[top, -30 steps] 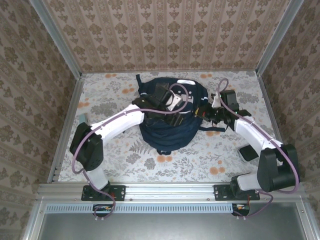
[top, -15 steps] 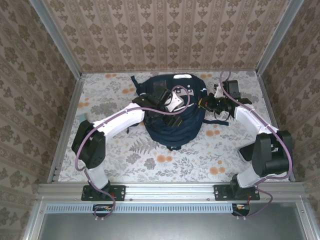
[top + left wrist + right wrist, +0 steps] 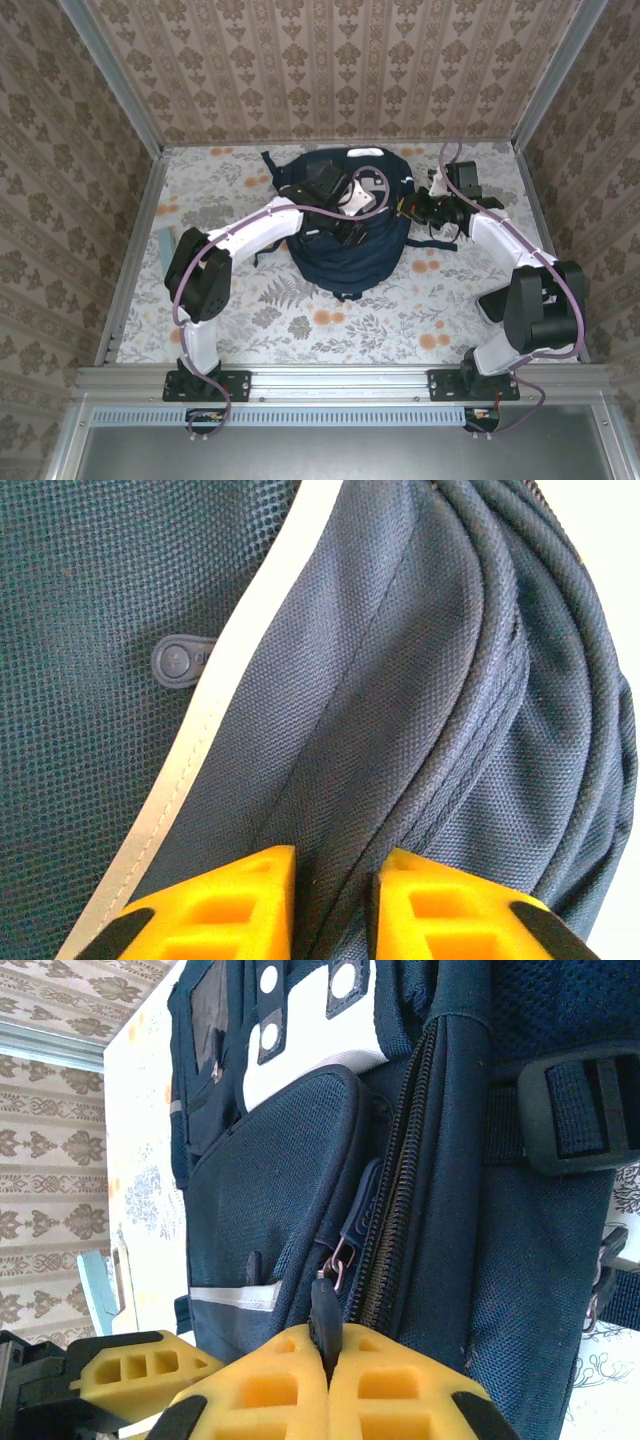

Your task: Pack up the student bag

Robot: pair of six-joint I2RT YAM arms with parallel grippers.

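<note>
The student bag (image 3: 340, 255), a big navy backpack with white stripes, lies at the back middle of the table. My left gripper (image 3: 352, 230) rests on top of it. In the left wrist view its yellow fingers (image 3: 240, 900) pinch a ridge of the bag's fabric (image 3: 400, 680) beside a reflective stripe (image 3: 225, 695). My right gripper (image 3: 406, 209) is at the bag's right side. In the right wrist view the right gripper (image 3: 328, 1348) is shut on a dark zipper pull (image 3: 323, 1315) beside the zipper teeth (image 3: 400, 1170).
A light-blue flat object (image 3: 165, 241) lies near the left wall and a black object (image 3: 495, 305) near the right arm. Patterned walls and metal rails close in the table on three sides. A strap buckle (image 3: 575, 1110) hangs on the bag's side.
The bag slid away from me and the right gripper went with it, still holding the pull. The left arm folded inward and its jaws closed onto the fabric.
</note>
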